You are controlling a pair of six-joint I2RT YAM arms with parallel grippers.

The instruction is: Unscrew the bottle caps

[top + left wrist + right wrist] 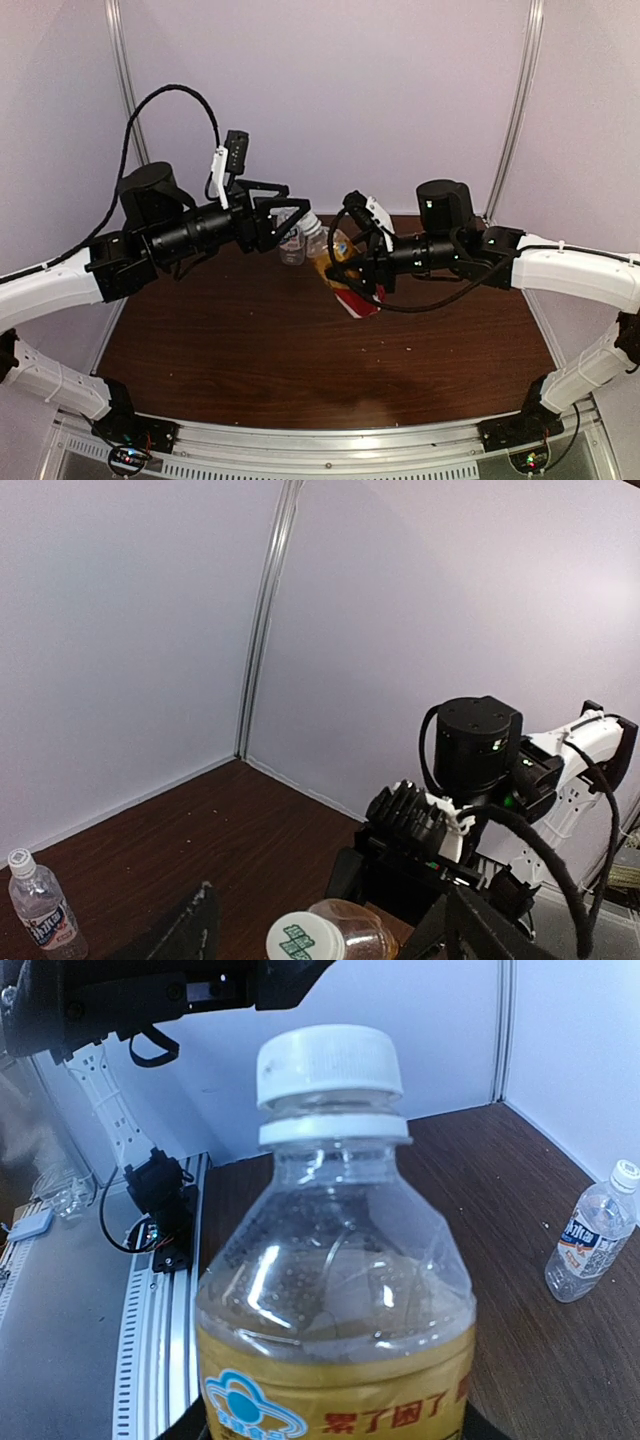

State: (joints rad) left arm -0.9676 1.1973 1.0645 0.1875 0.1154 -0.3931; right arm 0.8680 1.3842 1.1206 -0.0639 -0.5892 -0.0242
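Note:
My right gripper (343,272) is shut on the body of the amber bottle (335,1290), holding it tilted above the table with its neck toward the left arm. The white cap (330,1065) sits on that bottle's neck. My left gripper (330,925) is open around the same cap (305,942), which shows a green print on top; its fingers (195,930) stand well clear on both sides. The clear bottle (292,245) with a blue-white label stands upright on the table behind, its white cap (625,1172) on.
The brown table (250,350) is enclosed by pale walls at the back and sides. An aluminium rail (330,445) runs along its near edge, between the two arm bases. The left arm's black cable (160,100) loops above its wrist.

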